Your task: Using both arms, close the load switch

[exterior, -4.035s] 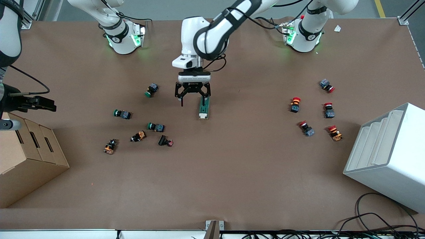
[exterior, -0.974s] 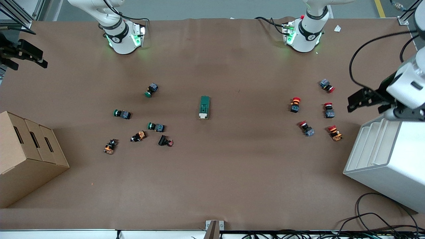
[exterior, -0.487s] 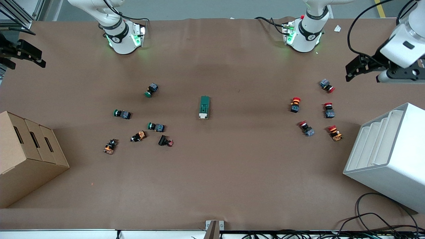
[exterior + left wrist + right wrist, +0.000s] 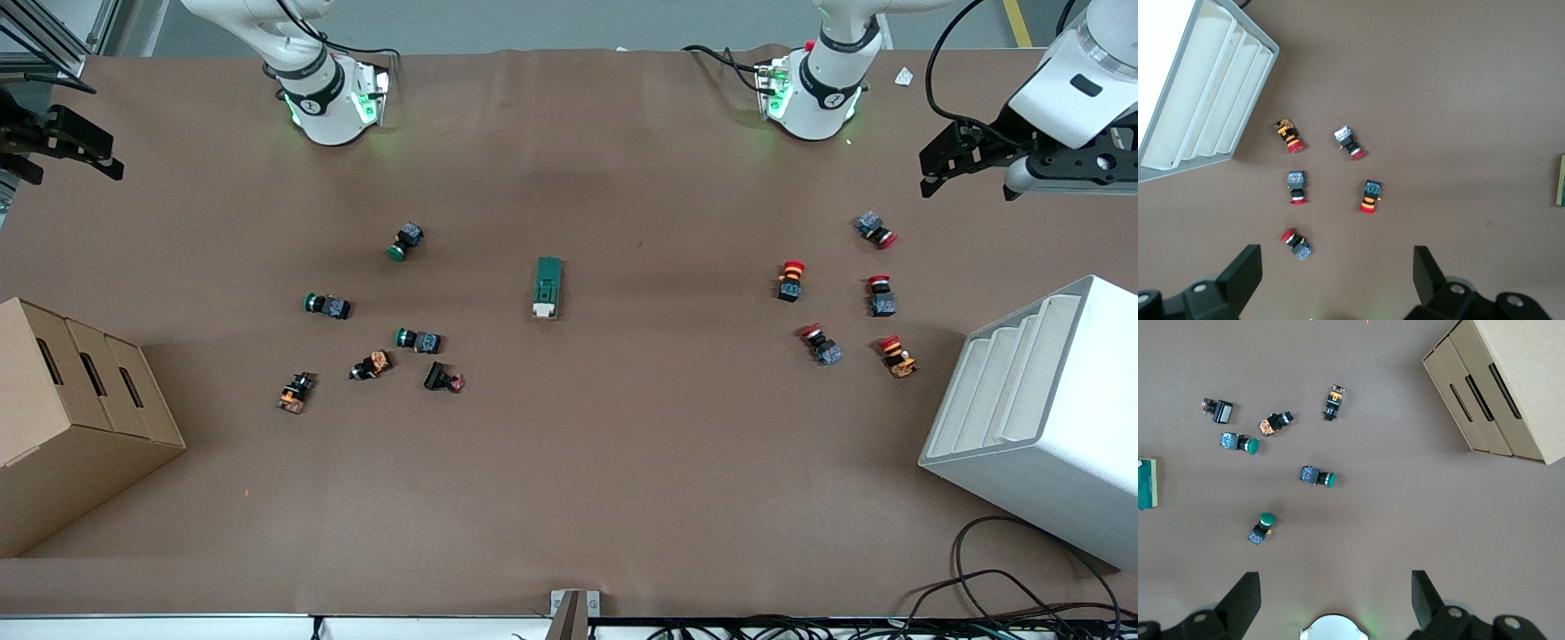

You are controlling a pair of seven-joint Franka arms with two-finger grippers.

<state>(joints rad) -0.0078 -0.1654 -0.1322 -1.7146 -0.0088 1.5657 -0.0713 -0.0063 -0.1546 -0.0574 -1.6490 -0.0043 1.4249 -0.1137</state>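
With the load switch [image 4: 548, 287] lying alone mid-table, well apart from my spread left gripper [image 4: 944, 168] and spread right gripper [image 4: 67, 147], I should descend squarely over its cream lever end.

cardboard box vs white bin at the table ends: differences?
The cardboard box is brown with three dark slots in its side; the white bin is white with open stepped compartments. The cardboard box sits at the right arm's end of the table, the white bin at the left arm's end. Both rest on the table, angled to its edges.
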